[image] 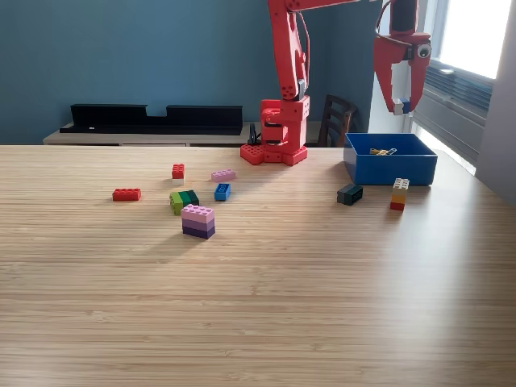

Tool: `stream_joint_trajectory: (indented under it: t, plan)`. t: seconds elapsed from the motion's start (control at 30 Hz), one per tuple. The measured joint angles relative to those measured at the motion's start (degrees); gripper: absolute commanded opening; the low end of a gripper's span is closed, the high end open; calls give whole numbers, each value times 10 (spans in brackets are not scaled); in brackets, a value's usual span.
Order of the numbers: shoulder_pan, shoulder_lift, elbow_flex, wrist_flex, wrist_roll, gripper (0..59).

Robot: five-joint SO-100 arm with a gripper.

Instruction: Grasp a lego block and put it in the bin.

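Note:
My red gripper (401, 103) hangs high at the exterior view's right, fingers pointing down, directly above the blue bin (391, 168). A small white-and-blue lego block (399, 102) appears pinched between the fingertips. Some yellowish pieces (382, 151) lie inside the bin. Loose blocks rest on the wooden table: a red one (126, 194), another red one (178, 171), a pink plate (223, 174), a blue one (222, 191), a green pair (184, 200), and a pink-and-purple stack (198, 221).
A dark green block (349, 194) and a white-orange-red stack (399, 194) sit just in front of the bin. The arm's red base (278, 149) stands at the table's far edge. A wooden chair (334, 121) and a black shelf (153, 118) are behind.

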Motion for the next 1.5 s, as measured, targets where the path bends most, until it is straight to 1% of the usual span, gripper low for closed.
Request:
stream_joint_trajectory:
  t: [0.17, 0.33, 0.37, 0.47, 0.5, 0.53, 0.57, 0.63, 0.67, 0.8, 0.93, 1.03, 1.07, 1.13, 1.27, 1.5]
  plan:
    - [0, -90, -11, 0, 7, 0]
    - [0, -187, -61, 8, 9, 4]
    - [0, -201, -69, 10, 9, 54]
    - [0, -252, -107, 17, 4, 324]
    - [0, -272, -115, 18, -1, 404]
    - [0, -287, -120, 18, -6, 471]
    - [0, -301, -127, 18, -11, 496]
    - [0, -322, -139, 33, -24, 476]
    - [0, -330, -147, 35, -24, 447]
    - [-2, -342, -178, 54, -26, 259]
    - [-2, -343, -226, 73, -17, 118]
    - [4, -343, -272, 84, -5, 32]
    - [11, -343, -290, 85, -1, 20]
    - [23, -343, -316, 86, 7, 18]
    - [22, -337, -331, 86, 14, 3]
    - [83, -267, -364, 86, 25, 0]
